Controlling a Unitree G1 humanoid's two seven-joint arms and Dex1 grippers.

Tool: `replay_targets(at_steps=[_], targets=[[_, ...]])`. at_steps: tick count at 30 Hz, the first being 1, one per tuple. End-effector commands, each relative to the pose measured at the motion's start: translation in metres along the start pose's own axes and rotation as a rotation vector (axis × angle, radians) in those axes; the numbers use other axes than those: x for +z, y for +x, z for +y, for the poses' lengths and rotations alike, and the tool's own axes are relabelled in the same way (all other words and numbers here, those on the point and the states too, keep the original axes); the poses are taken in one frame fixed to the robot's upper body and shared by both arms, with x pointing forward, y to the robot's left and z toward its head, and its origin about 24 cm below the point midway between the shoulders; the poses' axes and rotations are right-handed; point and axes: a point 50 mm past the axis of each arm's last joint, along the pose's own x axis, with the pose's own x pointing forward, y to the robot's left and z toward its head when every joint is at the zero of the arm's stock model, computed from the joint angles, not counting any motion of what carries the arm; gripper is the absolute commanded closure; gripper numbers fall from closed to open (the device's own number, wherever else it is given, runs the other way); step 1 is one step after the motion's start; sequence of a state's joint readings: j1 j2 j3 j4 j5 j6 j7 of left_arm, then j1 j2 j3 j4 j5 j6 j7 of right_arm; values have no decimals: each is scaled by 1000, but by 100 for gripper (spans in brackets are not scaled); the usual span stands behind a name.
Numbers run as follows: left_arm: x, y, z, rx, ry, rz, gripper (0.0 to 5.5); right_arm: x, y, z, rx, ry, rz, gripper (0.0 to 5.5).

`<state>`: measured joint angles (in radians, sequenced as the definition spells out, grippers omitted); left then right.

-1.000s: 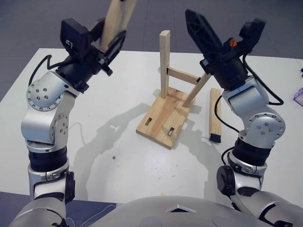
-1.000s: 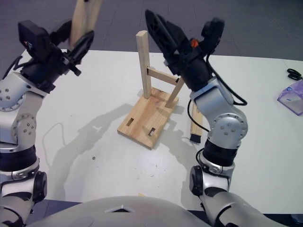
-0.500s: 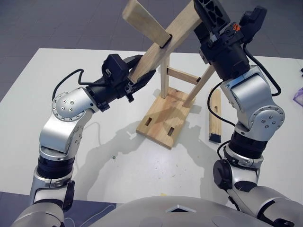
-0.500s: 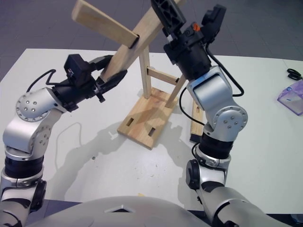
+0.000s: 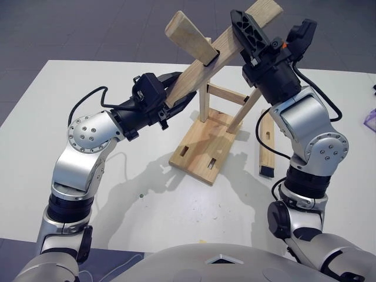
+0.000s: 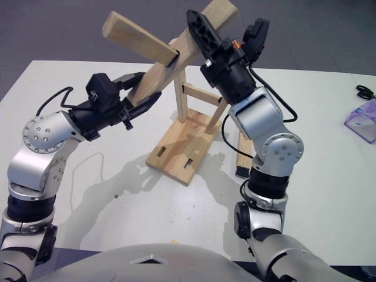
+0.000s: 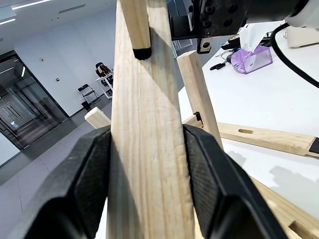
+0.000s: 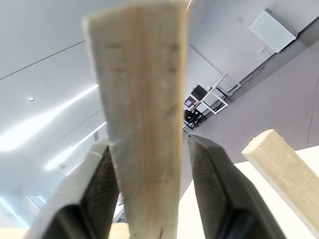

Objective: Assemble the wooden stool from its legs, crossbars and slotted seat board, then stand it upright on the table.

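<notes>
My left gripper [image 5: 172, 97] is shut on the lower end of a long wooden leg [image 5: 226, 44], held tilted in the air above the table. A second wooden piece [image 5: 187, 36] with a black end sticks out from it. My right gripper [image 5: 249, 32] is shut on the leg's upper part, one finger [image 8: 209, 184] on each side of the wood [image 8: 142, 109]. Below, the slotted seat board [image 5: 200, 150] lies flat with an upright leg [image 5: 204, 82], a crossbar [image 5: 226, 94] and a leaning leg [image 5: 245, 111] in it.
A loose leg [image 5: 266, 144] with a black foot lies on the white table [image 5: 117, 200] right of the board. A purple box [image 6: 363, 120] and a small black item [image 6: 365, 91] sit at the far right edge.
My left arm came down from high on the left and tilted the leg across the board. My right gripper closed around the leg's upper part and now has it between its fingers.
</notes>
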<state>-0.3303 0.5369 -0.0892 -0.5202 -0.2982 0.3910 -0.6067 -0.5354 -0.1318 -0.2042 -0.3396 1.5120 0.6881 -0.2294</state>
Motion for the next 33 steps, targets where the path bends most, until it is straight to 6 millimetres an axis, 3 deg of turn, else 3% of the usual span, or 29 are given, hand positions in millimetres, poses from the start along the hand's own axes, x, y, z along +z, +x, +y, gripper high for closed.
replay_targets(at_steps=[1, 4, 11, 13, 17, 21, 24, 29, 33], targets=[[1, -1, -3, -20, 35, 11, 343, 0, -2, 2, 9, -20, -3, 405], [-2, -2, -5, -28, 50, 24, 343, -1, -2, 1, 7, -14, -5, 447], [-7, -3, -8, -44, 84, 52, 343, -1, -5, 0, -3, -19, -20, 448], [-8, -3, -5, -25, 78, 54, 298, 0, -6, -1, -13, -27, -26, 448], [6, -11, 22, 125, -95, -48, 234, 5, -21, -16, -69, -77, -20, 448], [26, -35, 64, 350, -290, -205, 156, 6, -57, -36, -122, -54, 58, 448], [18, -52, 85, 517, -345, -193, 107, -9, -84, -40, -92, -39, 227, 448], [-10, -46, 71, 524, -381, -78, 16, -31, -100, -51, -125, -35, 382, 448], [-17, -38, 59, 500, -381, -46, 10, -44, -100, -75, -311, -313, 503, 448]])
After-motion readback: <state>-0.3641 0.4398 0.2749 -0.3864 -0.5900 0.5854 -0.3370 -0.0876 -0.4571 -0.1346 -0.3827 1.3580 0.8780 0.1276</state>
